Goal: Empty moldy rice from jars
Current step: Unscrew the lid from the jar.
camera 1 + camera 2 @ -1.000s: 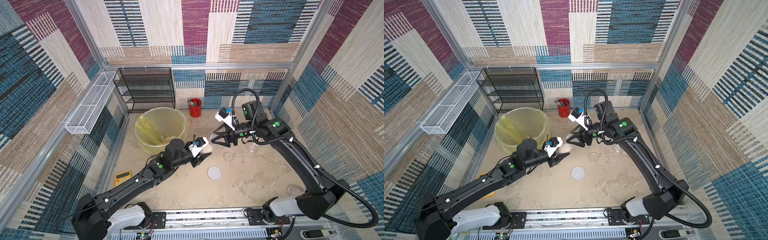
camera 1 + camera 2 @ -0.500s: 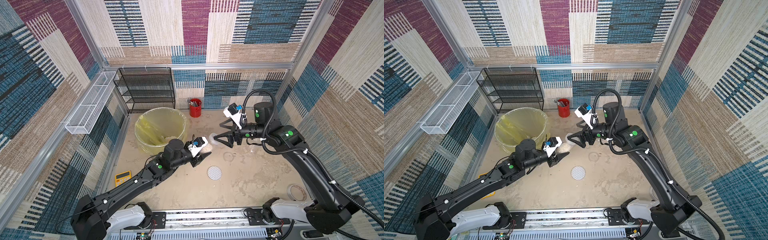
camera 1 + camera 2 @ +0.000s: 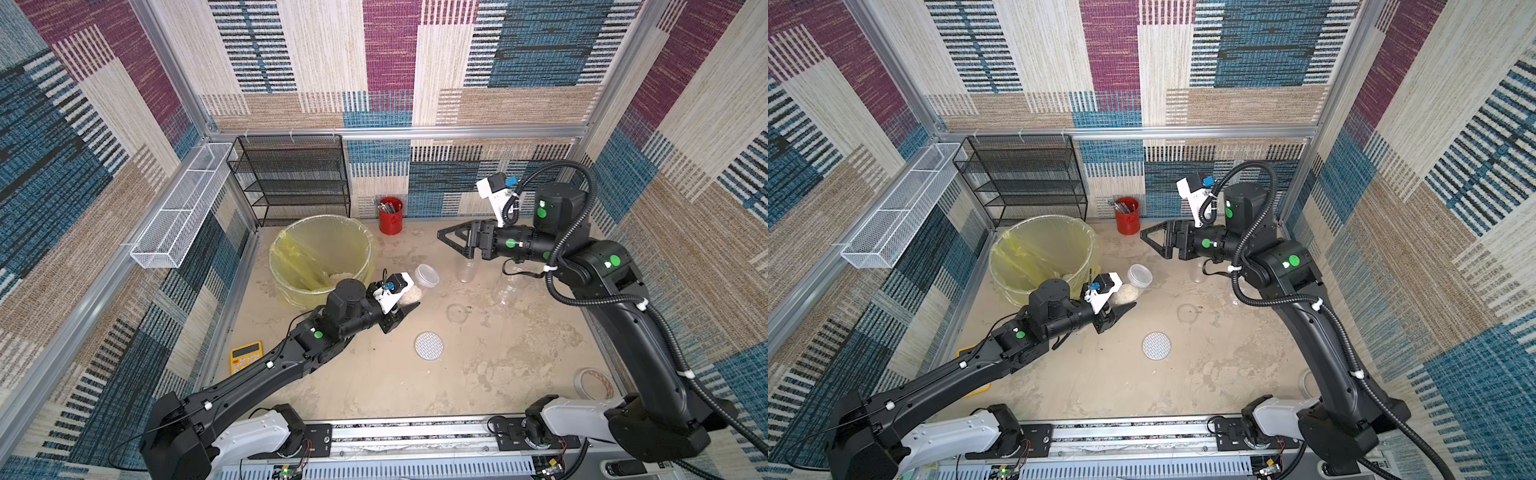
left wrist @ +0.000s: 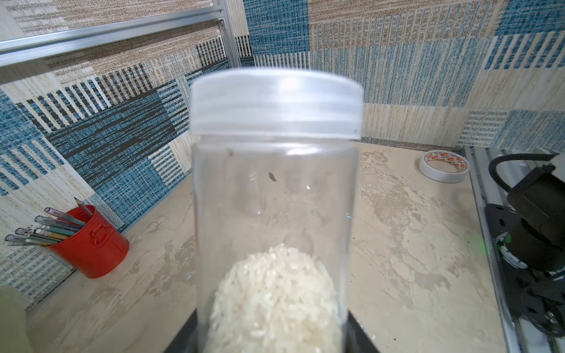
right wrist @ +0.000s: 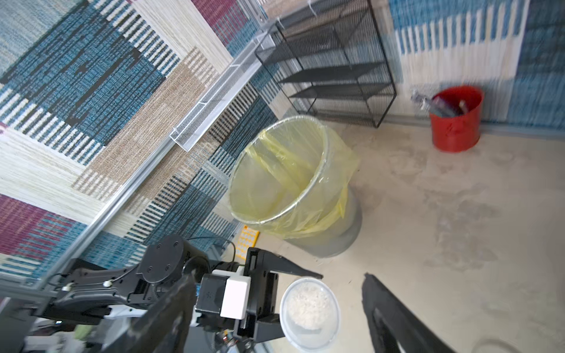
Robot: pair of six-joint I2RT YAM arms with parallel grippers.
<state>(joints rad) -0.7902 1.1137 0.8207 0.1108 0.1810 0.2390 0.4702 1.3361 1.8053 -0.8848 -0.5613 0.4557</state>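
1. Sandy, mottled tabletop [image 3: 519, 365] inside a cell with patchwork woven walls.
2. Held item: the left gripper [image 3: 405, 309] is clamped on the lidded jar [image 4: 275, 198], which is raised off the table and tipped just beside the bin. Its screw lid [image 4: 276, 104] is on.
3. Contents: the moldy rice [image 4: 275, 299] lies in a mound at the gripped end of that jar. It is judged to be the last portion to empty.
4. The right gripper [image 3: 446, 241] has its jaws wide apart, holds nothing, and hangs aloft, apart from the lid.
5. The bin [image 3: 282, 266] has a yellow liner, and a pale heap of grains [image 3: 340, 275] lies at its bottom.
6. A narrow jar [image 3: 467, 270] and a second jar [image 3: 506, 291] stand upright near the right arm. Both are lidless and apparently empty, so they are judged done.
7. A loose clear lid [image 3: 457, 312] and a white disc [image 3: 429, 345] lie flat between the arms.
8. Outstanding: unscrewing the lid and pouring out the rice.
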